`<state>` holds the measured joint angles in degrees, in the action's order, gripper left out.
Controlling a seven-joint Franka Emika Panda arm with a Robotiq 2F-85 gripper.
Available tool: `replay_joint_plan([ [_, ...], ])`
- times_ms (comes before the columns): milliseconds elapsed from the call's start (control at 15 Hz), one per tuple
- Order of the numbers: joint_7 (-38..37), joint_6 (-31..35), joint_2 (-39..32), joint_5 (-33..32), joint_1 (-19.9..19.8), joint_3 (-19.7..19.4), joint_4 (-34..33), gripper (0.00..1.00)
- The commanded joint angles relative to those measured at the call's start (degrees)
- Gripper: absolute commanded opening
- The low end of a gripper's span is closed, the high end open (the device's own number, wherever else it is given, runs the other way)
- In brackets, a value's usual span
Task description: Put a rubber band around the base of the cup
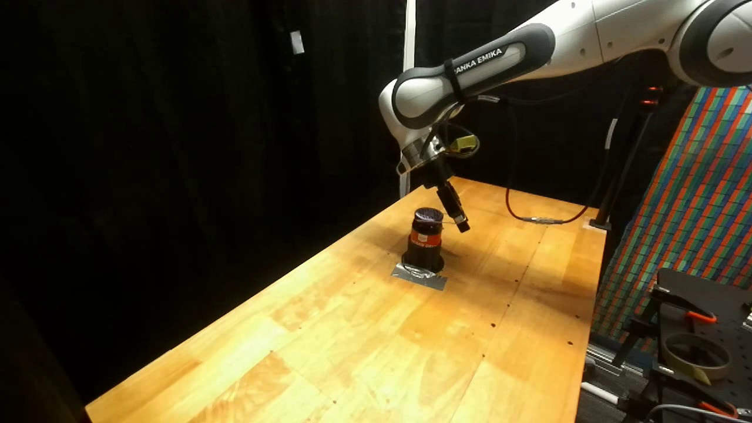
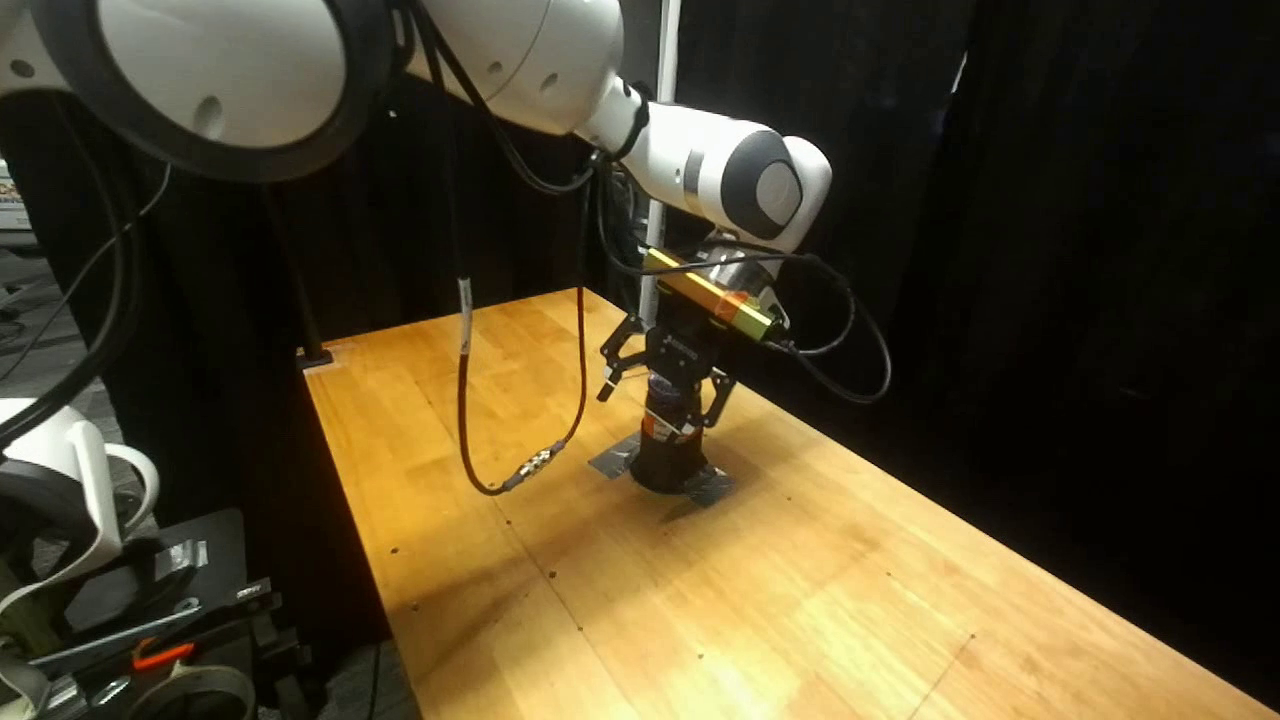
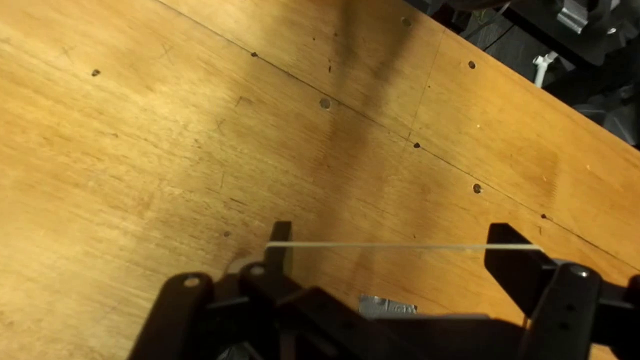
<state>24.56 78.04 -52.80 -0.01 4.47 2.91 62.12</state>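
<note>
The cup [image 1: 425, 239], upright and dark with an orange label, has its flared base at the grey tape [image 1: 419, 276] on the wooden table [image 1: 493, 364]. Near its upper part is the gripper [image 2: 658, 404], fingers spread wide, the rubber band [image 3: 400, 245] drawn taut between them in the wrist view. In an exterior view a pale strand [image 2: 661, 418], probably the band, crosses the cup above the base; whether the loop encircles the cup cannot be told. The step in hand is judged to be fitting the band: the fingers should straddle the cup evenly, descend along its axis to the base, then draw together to slacken the loop, without catching the tape. Farther out, the cable [image 2: 535, 462] hangs in a loop on the cup's side away from the black curtain [image 1: 176, 117]; a wide swing there may snag. The curtain-side table edge lies nearer the cup than the opposite long edge, beyond which stands a black side table [image 1: 705, 288]. Withdrawal straight up from the cup seems safest.
</note>
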Motion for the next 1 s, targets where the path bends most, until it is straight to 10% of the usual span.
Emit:
replay_joint_plan([
  [0, -0.97, 5.88, 8.03, -0.66, -1.09, 1.6, 13.41, 1.0],
  [467, -1.01, 18.84, 17.25, -1.52, -1.09, 2.43, 30.38, 1.0],
  [533, -2.02, 22.87, 18.64, -1.76, -0.83, 2.24, 32.86, 0.75],
  [933, -8.53, 50.08, 26.7, -6.52, 0.5, 1.26, 48.68, 0.36],
])
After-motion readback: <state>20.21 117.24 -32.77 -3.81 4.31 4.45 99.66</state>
